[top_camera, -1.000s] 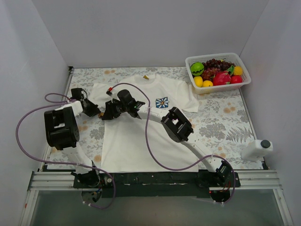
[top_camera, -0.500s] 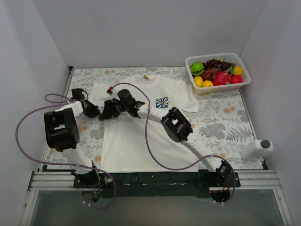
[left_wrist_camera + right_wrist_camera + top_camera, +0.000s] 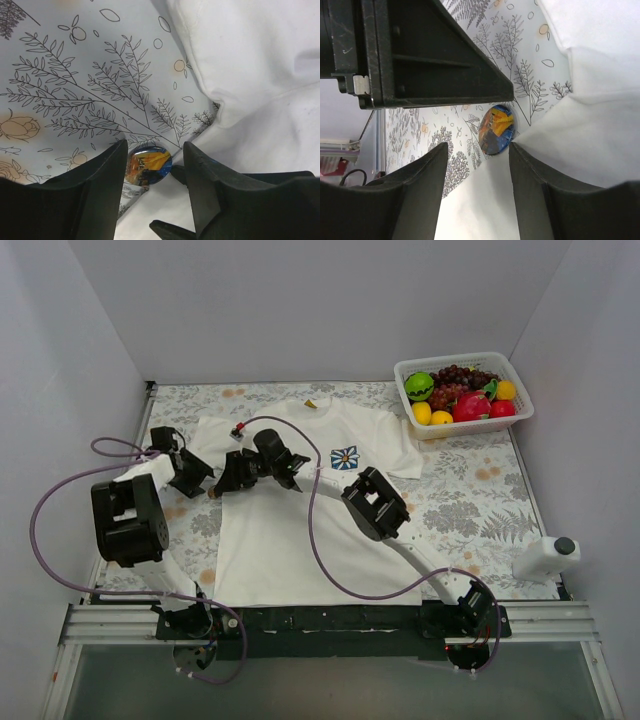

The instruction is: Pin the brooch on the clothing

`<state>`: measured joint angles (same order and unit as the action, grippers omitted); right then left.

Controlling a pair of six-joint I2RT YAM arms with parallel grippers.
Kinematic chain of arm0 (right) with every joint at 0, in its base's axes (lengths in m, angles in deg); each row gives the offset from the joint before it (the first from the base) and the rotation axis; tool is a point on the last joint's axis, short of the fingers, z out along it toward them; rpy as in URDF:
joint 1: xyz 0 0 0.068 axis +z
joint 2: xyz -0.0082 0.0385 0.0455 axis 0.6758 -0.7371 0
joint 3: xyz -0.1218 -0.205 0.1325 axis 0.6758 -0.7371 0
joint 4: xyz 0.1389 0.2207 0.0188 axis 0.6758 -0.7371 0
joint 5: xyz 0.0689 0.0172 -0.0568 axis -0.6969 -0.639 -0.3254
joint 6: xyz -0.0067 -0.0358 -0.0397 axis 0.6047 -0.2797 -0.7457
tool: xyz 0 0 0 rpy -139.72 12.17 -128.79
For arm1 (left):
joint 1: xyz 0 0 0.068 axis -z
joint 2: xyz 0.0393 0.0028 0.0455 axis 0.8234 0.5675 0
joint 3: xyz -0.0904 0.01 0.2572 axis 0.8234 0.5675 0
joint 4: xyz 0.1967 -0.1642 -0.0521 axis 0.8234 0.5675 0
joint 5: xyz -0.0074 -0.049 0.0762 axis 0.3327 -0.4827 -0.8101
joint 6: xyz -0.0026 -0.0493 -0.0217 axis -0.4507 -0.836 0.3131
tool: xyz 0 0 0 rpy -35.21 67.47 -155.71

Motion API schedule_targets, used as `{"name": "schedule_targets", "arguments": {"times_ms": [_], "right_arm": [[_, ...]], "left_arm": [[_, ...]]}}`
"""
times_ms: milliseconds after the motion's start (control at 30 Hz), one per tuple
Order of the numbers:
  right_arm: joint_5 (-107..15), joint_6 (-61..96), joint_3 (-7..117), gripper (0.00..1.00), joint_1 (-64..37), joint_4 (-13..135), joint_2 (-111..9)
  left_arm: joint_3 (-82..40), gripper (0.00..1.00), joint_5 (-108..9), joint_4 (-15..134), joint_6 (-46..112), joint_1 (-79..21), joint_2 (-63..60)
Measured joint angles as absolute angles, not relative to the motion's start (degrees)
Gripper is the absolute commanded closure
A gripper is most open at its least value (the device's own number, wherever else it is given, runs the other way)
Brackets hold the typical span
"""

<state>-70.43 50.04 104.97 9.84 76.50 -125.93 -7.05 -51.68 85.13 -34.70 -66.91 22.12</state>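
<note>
The brooch (image 3: 148,165) is a small round disc with an orange and blue picture. It lies on the patterned mat (image 3: 60,75) at the left edge of the white T-shirt (image 3: 300,530). My left gripper (image 3: 155,148) is open, with a finger on each side of the brooch. My right gripper (image 3: 477,150) is open over the shirt's edge, and the brooch (image 3: 496,129) lies just beyond its fingertips. In the top view both grippers, left (image 3: 205,485) and right (image 3: 230,478), meet at the shirt's left side under the sleeve. The small daisy print (image 3: 345,457) faces up.
A white basket (image 3: 520,390) of toy fruit stands at the back right. A white bottle (image 3: 545,558) stands at the right edge. Purple cables (image 3: 60,490) loop off both arms. The left gripper's body (image 3: 420,50) fills the top of the right wrist view.
The left gripper has opened and shifted slightly nearer. The right gripper has barely moved. The shirt lies as before.
</note>
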Motion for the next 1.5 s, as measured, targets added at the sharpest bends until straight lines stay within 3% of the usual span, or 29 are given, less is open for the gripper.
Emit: {"name": "schedule_targets", "arguments": {"times_ms": [867,1000,1033,1100,1133,1233,1400,1467,1500], "right_arm": [[-71.17,52.71,113.58,0.48,9.38,64.89,-128.99],[-71.81,53.91,113.95,0.56,9.4,66.25,-129.8],[-71.87,54.19,113.95,0.66,9.38,66.47,-129.88],[-71.92,54.28,113.91,0.73,9.36,66.75,-130.08],[-71.85,54.59,113.54,0.84,9.38,66.75,-130.15],[-71.57,55.05,112.49,0.93,9.32,67.54,-130.17],[-72.05,55.22,109.36,0.94,9.21,69.18,-128.62],[-72.64,54.85,106.52,0.93,9.18,69.2,-126.69],[-72.81,54.54,105.1,0.93,8.94,69.13,-125.66]], "left_arm": [[-1.76,0.62,-45.49,80.39,-34.55,-68.0,19.98],[-1.01,0.62,-44.58,79.58,-34.92,-68.0,19.67],[-0.88,0.62,-44.4,79.41,-35.03,-68.0,19.61],[-0.69,0.62,-44.01,79.1,-35.31,-68.0,19.56],[-0.6,0.62,-43.75,79.01,-35.42,-68.0,19.56],[-0.51,0.62,-43.57,78.95,-35.44,-68.0,19.54],[-0.55,0.53,-44.42,80.3,-35.14,-67.92,18.71],[-0.86,0.47,-45.82,82.27,-34.53,-67.81,17.84],[-1.06,0.39,-46.72,83.47,-34.11,-67.68,17.36]]}}
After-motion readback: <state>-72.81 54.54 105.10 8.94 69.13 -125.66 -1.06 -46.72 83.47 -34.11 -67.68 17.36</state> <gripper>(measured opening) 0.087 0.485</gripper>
